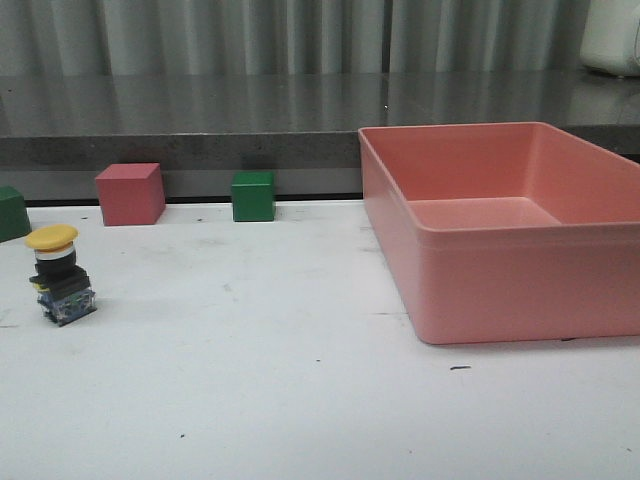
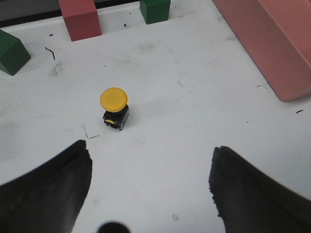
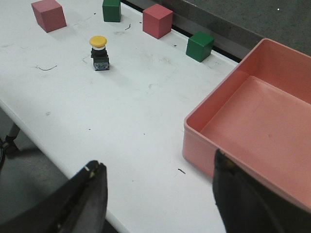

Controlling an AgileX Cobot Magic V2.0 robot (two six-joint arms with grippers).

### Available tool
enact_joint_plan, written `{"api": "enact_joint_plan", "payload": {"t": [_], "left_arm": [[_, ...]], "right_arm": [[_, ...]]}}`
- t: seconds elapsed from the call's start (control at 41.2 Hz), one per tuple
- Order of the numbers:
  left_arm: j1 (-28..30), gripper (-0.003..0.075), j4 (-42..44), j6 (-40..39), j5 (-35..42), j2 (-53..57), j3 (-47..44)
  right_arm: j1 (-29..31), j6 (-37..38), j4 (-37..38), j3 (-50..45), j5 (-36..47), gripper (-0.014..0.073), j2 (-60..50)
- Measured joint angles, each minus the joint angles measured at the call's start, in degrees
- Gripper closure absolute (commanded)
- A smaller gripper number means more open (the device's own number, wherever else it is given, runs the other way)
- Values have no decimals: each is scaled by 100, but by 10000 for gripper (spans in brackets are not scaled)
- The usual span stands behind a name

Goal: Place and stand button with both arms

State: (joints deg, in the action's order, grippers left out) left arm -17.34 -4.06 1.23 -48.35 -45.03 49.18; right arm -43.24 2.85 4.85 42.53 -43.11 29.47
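Observation:
The button (image 1: 60, 275) stands upright on the white table at the left, yellow cap on top, black collar and bluish block below. It also shows in the left wrist view (image 2: 115, 108) and the right wrist view (image 3: 98, 53). My left gripper (image 2: 150, 160) is open and empty, raised above the table, the button a little beyond its fingers. My right gripper (image 3: 158, 167) is open and empty, high over the table's near edge beside the pink bin, far from the button. Neither arm shows in the front view.
A large pink bin (image 1: 500, 265) fills the right side of the table. A pink cube (image 1: 130, 193), a green cube (image 1: 253, 196) and another green cube (image 1: 12, 212) sit along the back edge. A further pink cube (image 3: 48, 14) lies at the far left.

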Motion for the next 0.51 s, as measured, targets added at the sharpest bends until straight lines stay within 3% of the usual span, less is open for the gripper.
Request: {"api": "enact_joint_plan", "payload": {"t": [0.51], "left_arm": [[0,229,-348,448,-1107,1493,3]], "right_arm": [[0,0,0,0,0,104,0]]}}
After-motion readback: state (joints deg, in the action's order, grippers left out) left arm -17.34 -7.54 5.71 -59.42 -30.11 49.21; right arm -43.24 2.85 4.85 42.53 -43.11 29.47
